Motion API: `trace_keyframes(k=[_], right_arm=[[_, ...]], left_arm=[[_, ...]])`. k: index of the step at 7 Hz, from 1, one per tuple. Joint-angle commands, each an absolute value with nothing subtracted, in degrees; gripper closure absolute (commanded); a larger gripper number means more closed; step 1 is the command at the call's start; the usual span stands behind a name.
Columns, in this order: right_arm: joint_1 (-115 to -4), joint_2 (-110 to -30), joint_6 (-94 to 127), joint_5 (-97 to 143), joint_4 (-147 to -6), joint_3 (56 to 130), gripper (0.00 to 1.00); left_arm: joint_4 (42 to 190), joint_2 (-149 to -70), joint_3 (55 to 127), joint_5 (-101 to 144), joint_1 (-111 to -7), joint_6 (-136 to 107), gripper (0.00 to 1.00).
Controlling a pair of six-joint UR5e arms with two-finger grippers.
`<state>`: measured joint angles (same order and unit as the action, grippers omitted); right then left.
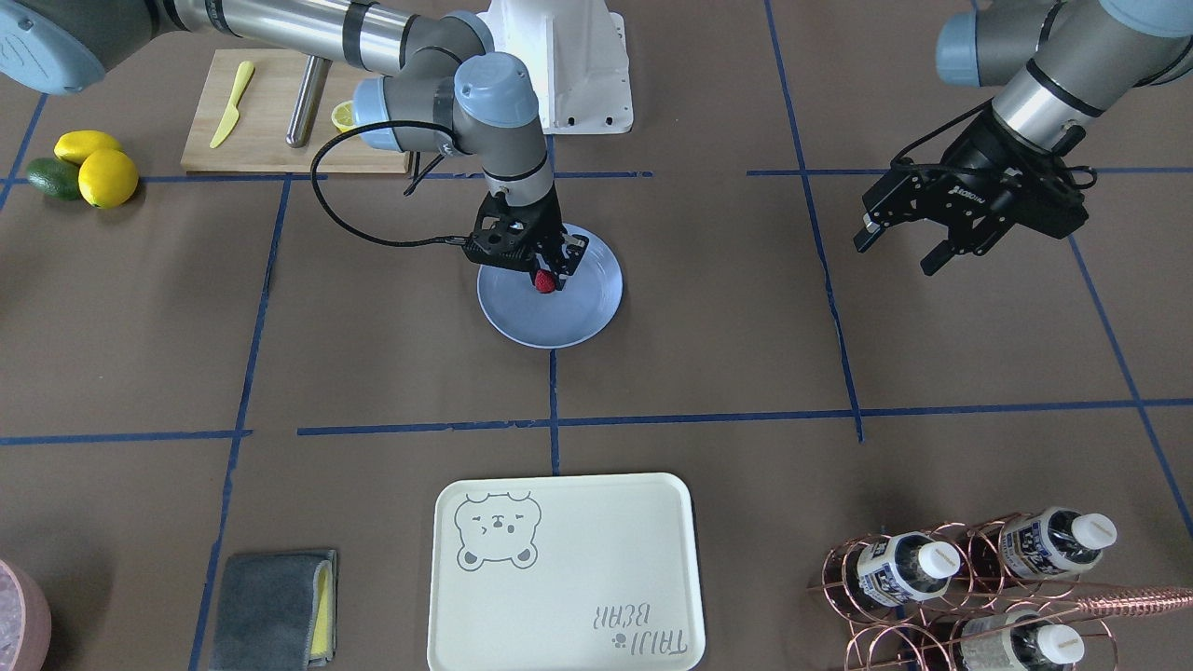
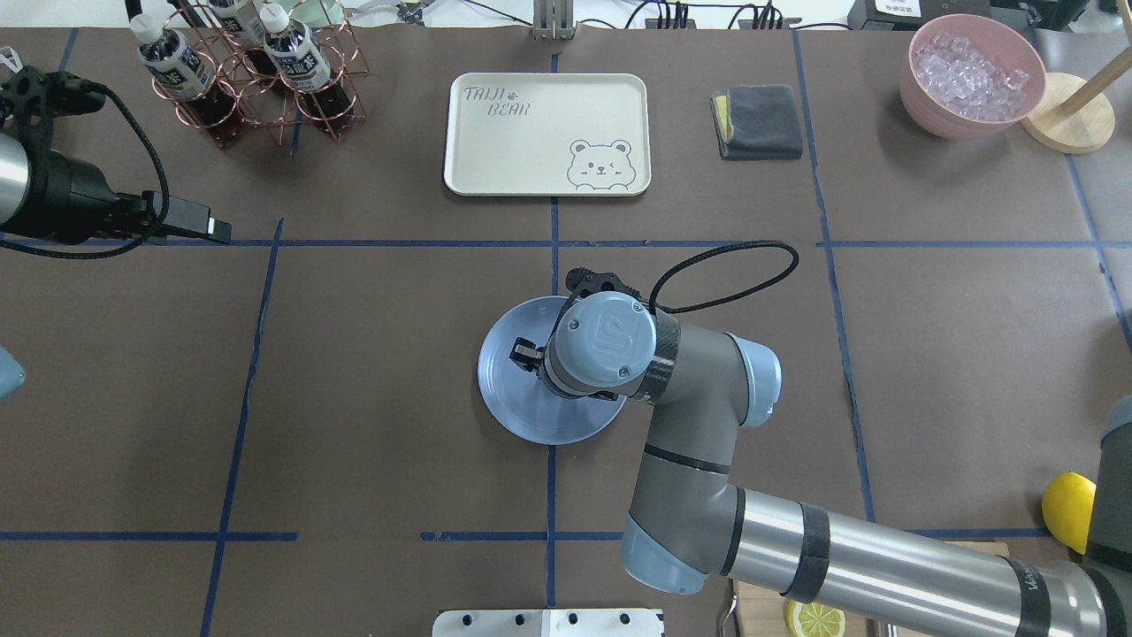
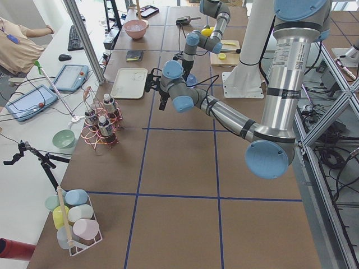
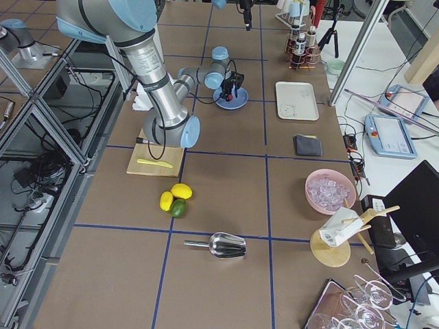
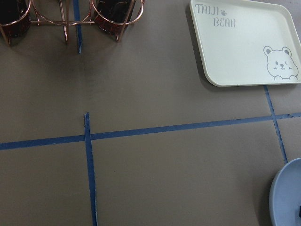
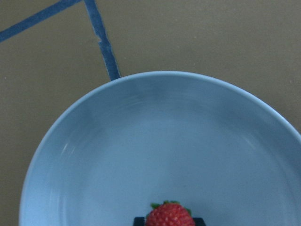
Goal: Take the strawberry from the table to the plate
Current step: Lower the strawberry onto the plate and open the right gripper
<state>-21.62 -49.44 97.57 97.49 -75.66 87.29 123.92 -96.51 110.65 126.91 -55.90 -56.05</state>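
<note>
The light blue plate (image 1: pixel 582 317) (image 2: pixel 508 402) (image 6: pixel 141 141) lies near the middle of the brown table (image 1: pixel 708 317). My right gripper (image 1: pixel 550 271) hangs low over the plate's middle, pointing down. It is opening around the small red strawberry (image 1: pixel 546 280) (image 6: pixel 170 215), which sits between its dark fingertips just above the plate's surface. In the overhead view the wrist hides the berry. My left gripper (image 1: pixel 909 252) hovers well off to the side above bare table, open and holding nothing. Its wrist view catches only the plate's edge (image 5: pixel 287 197).
A cream bear-printed tray (image 1: pixel 559 596) lies at the operators' side of the plate. A wooden cutting board (image 1: pixel 270 140) with a yellow knife, two lemons (image 1: pixel 107 177) and a lime (image 1: pixel 51 177) sit by the right arm. There are also a copper bottle rack (image 1: pixel 969 578) and a grey cloth (image 1: pixel 270 610).
</note>
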Motion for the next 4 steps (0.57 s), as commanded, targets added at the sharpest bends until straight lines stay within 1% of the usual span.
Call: trace_keyframes(k=[1,3,4], right_arm=[[-21.45,-48.78,97.47,96.33,-77.78,87.27,0.0],[-22.14,-47.64,97.47,96.33,-77.87,88.93,0.0],[-23.37,-47.9,97.3,96.68,-78.13,91.56,0.0]], left_arm=[[123.93,-96.5,110.65,126.91,-55.9,-55.99,0.01],[123.93,-96.5,110.74,126.91,-55.9,-55.99,0.0],[123.93,-96.42,110.74,126.91,-55.9,-55.99,0.01]])
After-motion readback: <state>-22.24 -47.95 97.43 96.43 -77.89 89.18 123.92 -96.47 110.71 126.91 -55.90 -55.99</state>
